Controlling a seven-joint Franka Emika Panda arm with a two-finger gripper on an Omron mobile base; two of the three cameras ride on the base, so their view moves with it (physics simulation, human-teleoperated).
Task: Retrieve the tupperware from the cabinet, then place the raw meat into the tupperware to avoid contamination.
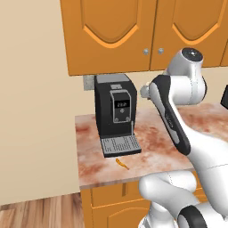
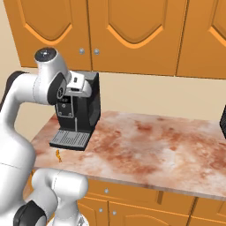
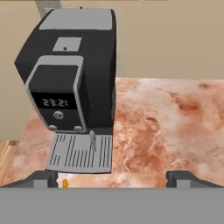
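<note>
Raw meat [image 1: 121, 163]: tiny thin orange-brown sliver, slightly bent, lying flat on the mottled reddish marble counter [image 1: 156, 151] close to its front edge, just in front of the coffee machine's drip tray [image 1: 120, 145] and apart from it; seen in the right base view [image 2: 58, 155] at the counter's left front corner, and in the hand view [image 3: 64, 183] as a small orange fleck at the bottom, just beside the left fingertip. Gripper [image 3: 113, 178]: jaws spread wide, nothing between them, two dark tips well apart at the bottom of the hand view, held above the counter and looking down at the machine; seen beside the top of the machine in the right base view, and partly seen to the right of the machine in the left base view. Coffee machine [image 1: 114, 104]: black boxy body, grey front panel with a small lit display and a round button, grey slotted drip tray at its foot, standing on the left part of the counter against the beige wall [image 1: 35, 111]. Base cabinets [image 2: 145, 205]: orange, below the counter, small silver knobs. Cabinet [image 1: 133, 31]: wide orange wooden wall unit above the machine, arched-panel doors, small round silver knobs [image 1: 146, 51] near the lower door edges, all visible doors closed. Tupperware: cannot be made out. Wooden floor [image 1: 40, 211] at lower left of the left base view.
</note>
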